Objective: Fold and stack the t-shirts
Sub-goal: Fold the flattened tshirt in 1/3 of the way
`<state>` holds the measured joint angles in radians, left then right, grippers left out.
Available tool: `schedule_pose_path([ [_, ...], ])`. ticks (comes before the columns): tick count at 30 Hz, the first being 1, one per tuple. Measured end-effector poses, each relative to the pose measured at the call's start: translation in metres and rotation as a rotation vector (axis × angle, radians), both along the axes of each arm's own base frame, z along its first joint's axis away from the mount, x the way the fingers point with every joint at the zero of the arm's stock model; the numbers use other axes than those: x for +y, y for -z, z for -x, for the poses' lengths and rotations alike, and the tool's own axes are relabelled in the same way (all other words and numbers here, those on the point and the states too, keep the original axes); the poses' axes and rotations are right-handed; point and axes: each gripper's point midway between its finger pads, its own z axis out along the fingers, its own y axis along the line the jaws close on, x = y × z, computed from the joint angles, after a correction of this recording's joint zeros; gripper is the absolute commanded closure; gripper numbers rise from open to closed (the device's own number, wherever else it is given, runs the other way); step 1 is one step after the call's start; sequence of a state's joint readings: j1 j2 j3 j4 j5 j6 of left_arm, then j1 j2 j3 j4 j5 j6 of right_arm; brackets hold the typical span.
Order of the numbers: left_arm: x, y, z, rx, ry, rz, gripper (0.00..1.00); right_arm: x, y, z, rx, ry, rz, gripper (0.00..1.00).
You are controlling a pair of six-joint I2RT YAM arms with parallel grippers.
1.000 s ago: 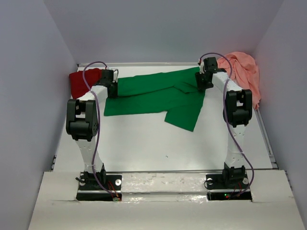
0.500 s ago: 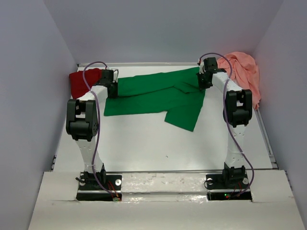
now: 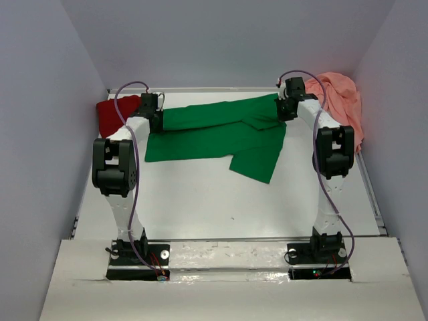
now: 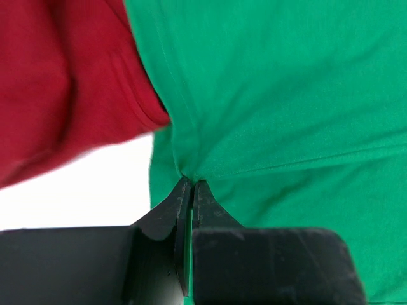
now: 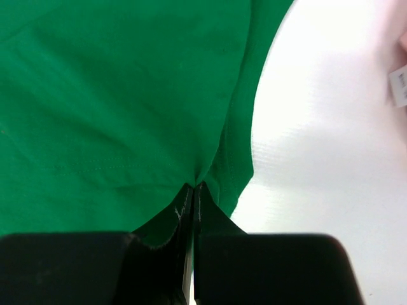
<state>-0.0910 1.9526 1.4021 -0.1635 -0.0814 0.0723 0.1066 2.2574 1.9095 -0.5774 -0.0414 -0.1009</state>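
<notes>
A bright green t-shirt [image 3: 221, 134] lies spread across the far half of the table, one flap hanging toward the front. My left gripper [image 3: 159, 118] is shut on the green t-shirt [image 4: 273, 95] at its left edge, the cloth pinched between the fingertips [image 4: 191, 185]. On the opposite side, my right gripper [image 3: 281, 107] is shut on the same shirt's right edge [image 5: 127, 95], with the fabric puckered at the tips [image 5: 193, 187]. The dark red t-shirt [image 3: 117, 114] lies bunched at the far left, close beside the left gripper [image 4: 57, 82]. A salmon-pink t-shirt [image 3: 341, 100] is heaped at the far right.
The white table [image 3: 221, 200] is walled by grey panels on the left, right and back. A raised rim [image 3: 371, 187] runs along its right side. Both arm bases [image 3: 137, 257] sit at the near edge.
The right gripper has closed on the green shirt's right edge and moved slightly toward the back. The left gripper also shifted a little backward with the cloth.
</notes>
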Motion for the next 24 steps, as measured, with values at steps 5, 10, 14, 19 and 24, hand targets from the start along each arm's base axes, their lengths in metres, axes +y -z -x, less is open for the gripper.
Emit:
schedule_pose_path([
  [5, 0.003, -0.039, -0.025, -0.093, -0.012, -0.022, 1.00, 0.002, -0.034, -0.017, -0.069, -0.002, -0.011, 1.00],
  [10, 0.007, -0.091, -0.055, -0.226, -0.036, -0.040, 1.00, 0.009, -0.092, -0.045, -0.212, -0.007, -0.048, 1.00],
  [14, 0.010, -0.104, -0.069, -0.269, -0.051, -0.058, 1.00, 0.014, -0.112, -0.056, -0.262, -0.007, -0.074, 1.00],
  [19, 0.015, -0.080, -0.076, -0.232, -0.059, -0.091, 1.00, 0.016, -0.089, -0.058, -0.219, -0.005, -0.083, 1.00],
  [24, 0.017, -0.056, -0.077, -0.188, -0.057, -0.110, 1.00, 0.017, -0.062, -0.056, -0.161, -0.003, -0.087, 1.00],
])
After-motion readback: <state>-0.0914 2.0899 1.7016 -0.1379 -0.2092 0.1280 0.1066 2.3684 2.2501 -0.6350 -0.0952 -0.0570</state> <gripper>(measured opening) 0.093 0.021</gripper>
